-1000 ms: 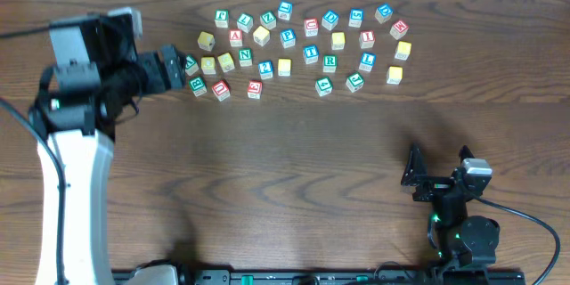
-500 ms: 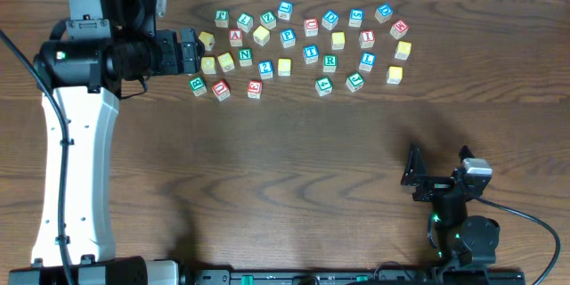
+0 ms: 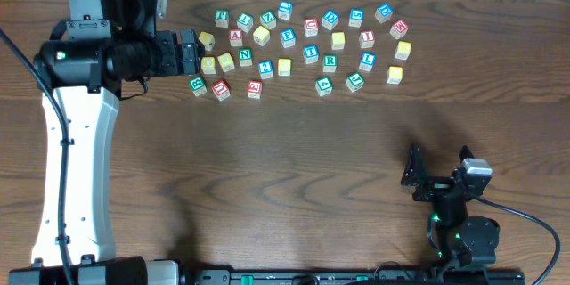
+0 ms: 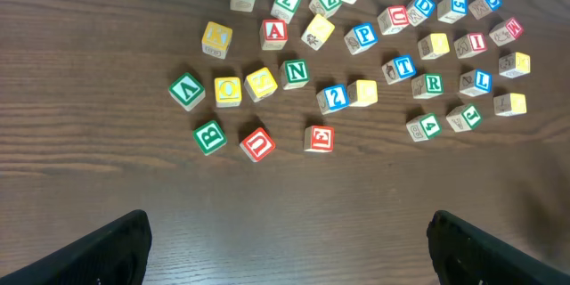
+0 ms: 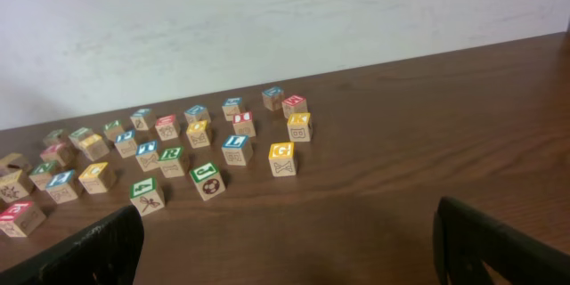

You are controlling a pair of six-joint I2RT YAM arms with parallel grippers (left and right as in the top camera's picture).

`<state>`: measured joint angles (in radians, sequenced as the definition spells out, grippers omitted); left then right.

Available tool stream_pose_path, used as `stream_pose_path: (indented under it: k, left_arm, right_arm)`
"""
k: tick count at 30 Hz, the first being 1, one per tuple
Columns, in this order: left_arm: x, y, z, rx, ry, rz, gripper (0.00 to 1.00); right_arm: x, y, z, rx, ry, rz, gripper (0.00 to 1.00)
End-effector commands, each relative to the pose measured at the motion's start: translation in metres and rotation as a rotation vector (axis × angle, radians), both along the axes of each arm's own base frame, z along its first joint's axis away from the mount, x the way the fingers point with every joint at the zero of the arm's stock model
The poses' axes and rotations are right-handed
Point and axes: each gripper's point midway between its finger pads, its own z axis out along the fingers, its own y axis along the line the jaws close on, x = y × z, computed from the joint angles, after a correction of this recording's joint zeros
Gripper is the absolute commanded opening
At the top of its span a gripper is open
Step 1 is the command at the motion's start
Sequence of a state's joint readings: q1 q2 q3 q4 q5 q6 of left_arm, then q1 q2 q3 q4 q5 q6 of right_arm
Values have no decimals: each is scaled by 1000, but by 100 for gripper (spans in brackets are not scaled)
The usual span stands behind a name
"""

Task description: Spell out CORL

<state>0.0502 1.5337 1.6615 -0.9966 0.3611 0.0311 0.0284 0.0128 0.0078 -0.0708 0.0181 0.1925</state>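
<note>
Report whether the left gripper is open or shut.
Open. In the left wrist view, the left gripper has its fingertips far apart at the bottom corners, with nothing held between them.

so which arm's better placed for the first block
left: the left claw, open, is at the edge of the letter blocks, beside yellow cubes; the right claw, also open, sits far off
</note>
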Motion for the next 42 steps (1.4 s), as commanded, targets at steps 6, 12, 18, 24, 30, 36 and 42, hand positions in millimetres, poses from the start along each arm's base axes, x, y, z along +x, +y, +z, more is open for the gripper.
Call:
stream_pose_path:
  k: [6,12,18,24,30,36,42]
  left_arm:
    - [22,11,1,26,-31,73,98]
    - [45,1,-34,33,37,74,98]
    - [52,-8,-67,119,111,108,98]
    - [54,-25,-85,137,158,145,98]
    - [52,-44,-99,140,191,117,98]
    - [49,-57,-102,160,190,92,98]
    - [47,-61,-103,164,197,84,98]
  right_arm:
    - [0,2,-1,-11,3,9,99]
    - [0,2,-1,-11,3,9,99]
    - [0,2,-1,-11,3,9,99]
    - [0,2,-1,-11,3,8,99]
    - [0,2,-1,-11,2,9,99]
    - [0,2,-1,-11,3,9,99]
    - [0,2,-1,-11,2,9,99]
